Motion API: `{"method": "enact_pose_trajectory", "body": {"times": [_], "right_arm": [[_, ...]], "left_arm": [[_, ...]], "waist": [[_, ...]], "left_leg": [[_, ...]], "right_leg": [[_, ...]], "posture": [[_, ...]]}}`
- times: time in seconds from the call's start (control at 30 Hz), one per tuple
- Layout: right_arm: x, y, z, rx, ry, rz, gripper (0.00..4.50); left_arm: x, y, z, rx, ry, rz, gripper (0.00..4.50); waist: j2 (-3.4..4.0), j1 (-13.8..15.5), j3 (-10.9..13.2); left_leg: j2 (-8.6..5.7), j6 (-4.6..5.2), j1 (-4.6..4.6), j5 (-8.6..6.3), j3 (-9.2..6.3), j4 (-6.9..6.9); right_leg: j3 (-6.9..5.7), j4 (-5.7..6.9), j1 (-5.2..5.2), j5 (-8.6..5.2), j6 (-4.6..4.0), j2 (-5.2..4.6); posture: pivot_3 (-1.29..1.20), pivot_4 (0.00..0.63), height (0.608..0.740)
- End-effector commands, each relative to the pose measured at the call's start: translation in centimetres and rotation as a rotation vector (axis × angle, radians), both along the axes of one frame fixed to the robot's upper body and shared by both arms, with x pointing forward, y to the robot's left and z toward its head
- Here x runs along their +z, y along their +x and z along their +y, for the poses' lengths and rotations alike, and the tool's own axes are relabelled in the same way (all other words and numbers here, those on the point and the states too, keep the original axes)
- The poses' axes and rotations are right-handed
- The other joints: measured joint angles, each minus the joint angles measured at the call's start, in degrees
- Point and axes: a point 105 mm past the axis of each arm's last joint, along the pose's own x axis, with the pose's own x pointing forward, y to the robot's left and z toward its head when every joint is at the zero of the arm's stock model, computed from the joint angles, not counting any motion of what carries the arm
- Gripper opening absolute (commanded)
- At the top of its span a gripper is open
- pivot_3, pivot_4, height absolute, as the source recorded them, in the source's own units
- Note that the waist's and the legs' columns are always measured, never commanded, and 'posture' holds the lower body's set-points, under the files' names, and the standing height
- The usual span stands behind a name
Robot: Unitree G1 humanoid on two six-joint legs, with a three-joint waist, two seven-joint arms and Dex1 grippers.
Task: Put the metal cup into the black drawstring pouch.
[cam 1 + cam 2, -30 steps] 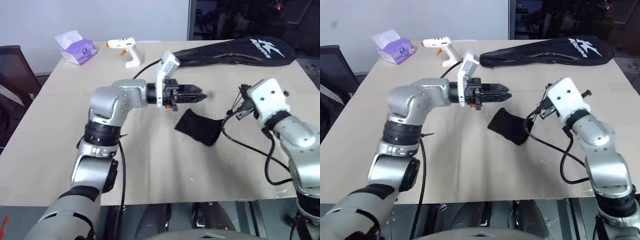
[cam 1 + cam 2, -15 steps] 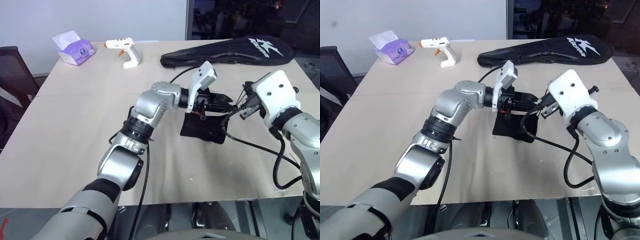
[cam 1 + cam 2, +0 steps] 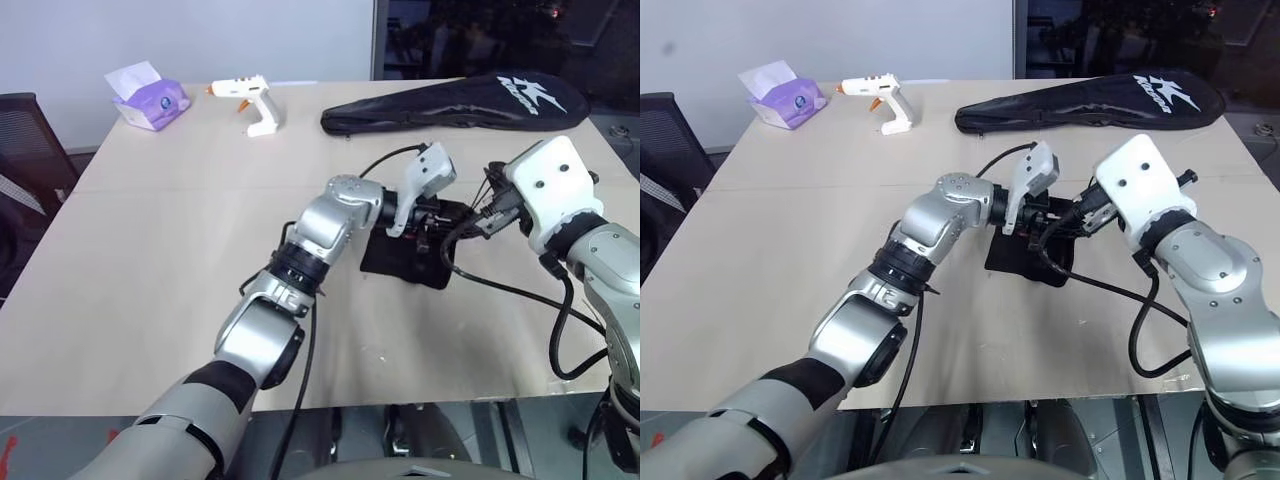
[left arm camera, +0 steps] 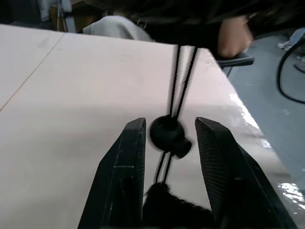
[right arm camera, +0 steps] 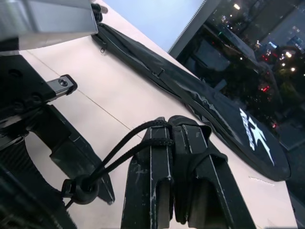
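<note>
so my left gripper just swung over onto the black drawstring pouch, jaws partly open around its toggle, right gripper pinching the cord shut, so I'm guessing I'm tightening the mouth.

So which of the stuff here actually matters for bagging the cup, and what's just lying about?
Job: black drawstring pouch, its cord and toggle, left gripper, right gripper.
Lying about: racket bag, glue gun, tissue pack.
</note>
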Motion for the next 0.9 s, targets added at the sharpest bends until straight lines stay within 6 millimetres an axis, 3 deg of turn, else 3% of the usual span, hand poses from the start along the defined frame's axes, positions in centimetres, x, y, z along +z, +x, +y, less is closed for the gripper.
{"method": "enact_pose_trajectory", "body": {"times": [0.03,0.07,0.2,0.33,0.63,0.83,0.9], "right_arm": [[1.3,-0.7,0.0,-0.002,-0.004,-0.063,0.0],[1.2,-0.7,-0.1,-0.005,-0.003,-0.061,0.0],[0.9,-0.7,-0.6,-0.025,0.002,-0.049,0.0],[0.8,-0.3,-2.2,-0.096,0.043,-0.043,0.0],[2.0,0.6,-13.0,-0.517,0.266,-0.096,0.0],[1.2,0.6,-16.0,-0.595,0.317,-0.069,0.0],[-0.7,0.8,-15.5,-0.546,0.326,0.005,0.0]], "left_arm": [[1.5,0.0,-0.3,-0.002,-0.046,-0.027,0.52],[1.7,0.1,-0.3,0.0,-0.061,-0.02,0.17],[2.2,0.1,-0.4,0.002,-0.074,-0.015,0.19],[1.2,0.1,-0.2,0.007,-0.036,-0.002,0.19],[-6.4,-0.2,3.1,0.069,0.237,0.066,0.19],[-7.8,0.4,4.7,0.138,0.309,0.058,0.19],[-7.3,0.6,4.6,0.143,0.272,0.045,0.19]], "waist": [[0.0,0.0,0.0],[0.0,0.0,0.0],[0.0,0.1,0.0],[0.0,0.1,0.0],[0.03,0.0,0.0],[0.05,0.1,0.0],[0.05,0.1,0.0]], "left_leg": [[0.0,0.0,0.0,0.0,0.0,0.0],[0.0,0.0,0.0,0.0,0.0,0.0],[0.0,0.0,-0.01,0.0,0.0,0.0],[0.0,0.0,-0.01,0.0,0.0,0.0],[0.0,0.0,0.03,0.0,0.01,-0.02],[0.0,0.01,0.02,0.0,0.04,-0.02],[0.0,0.01,0.02,0.0,0.04,-0.02]], "right_leg": [[0.0,0.0,0.0,0.0,0.0,0.0],[0.0,0.0,0.0,0.0,0.0,0.0],[0.0,-0.01,0.0,0.0,0.0,0.0],[0.0,-0.01,0.0,0.0,0.0,0.0],[0.02,0.04,0.0,0.0,0.0,0.0],[0.04,0.04,0.0,0.0,0.0,0.0],[0.03,0.05,0.01,0.0,0.0,0.0]], "posture": [[0.0,0.15,0.74],[0.0,0.15,0.74],[0.0,0.15,0.74],[0.0,0.15,0.74],[0.0,0.15,0.74],[0.0,0.15,0.74],[0.0,0.15,0.74]]}}
